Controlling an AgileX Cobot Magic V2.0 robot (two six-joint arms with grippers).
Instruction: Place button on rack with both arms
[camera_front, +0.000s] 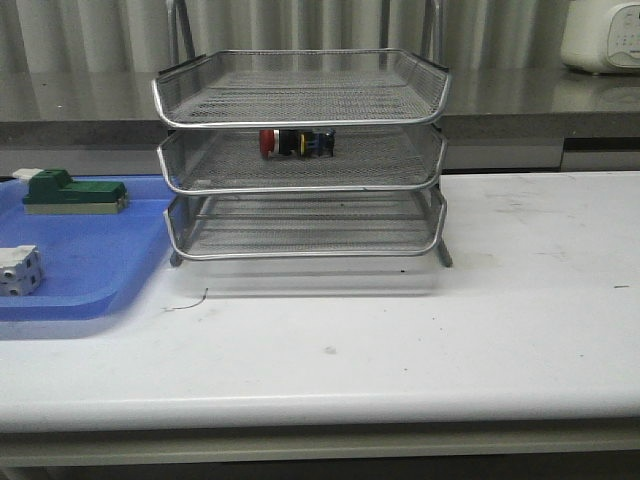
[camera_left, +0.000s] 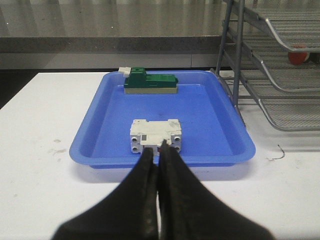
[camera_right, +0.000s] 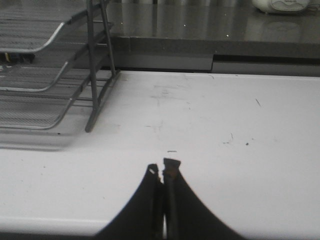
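Two bulky black grippers are showing only in their own wrist views, and neither is appearing over the table in the front view. Going from the left, a flat blue plastic tray (camera_front: 90, 285) is sitting on the white table (camera_front: 400, 350), carrying a green block with a white tab (camera_front: 72, 190) at its far side and a white cube-like part (camera_front: 18, 270) nearer the front. The left gripper (camera_left: 159, 150) is hanging just short of that white part with its fingers pressed together, holding nothing. Next comes the three-tier silver wire-mesh rack with chrome rims (camera_front: 300, 160), standing near the table's middle. The small push-button with a red mushroom head and black body (camera_front: 296, 143) is lying on its side in the middle tier, its long axis running left to right, red head toward the left. Further right, the right gripper (camera_right: 163, 170) is hovering over bare table, its fingers likewise closed on nothing, with the rack well off to its side. Judging from this, the placement looks done; the button is lying well apart from both tools, neither clearly nearer, so no further reach seems called for.
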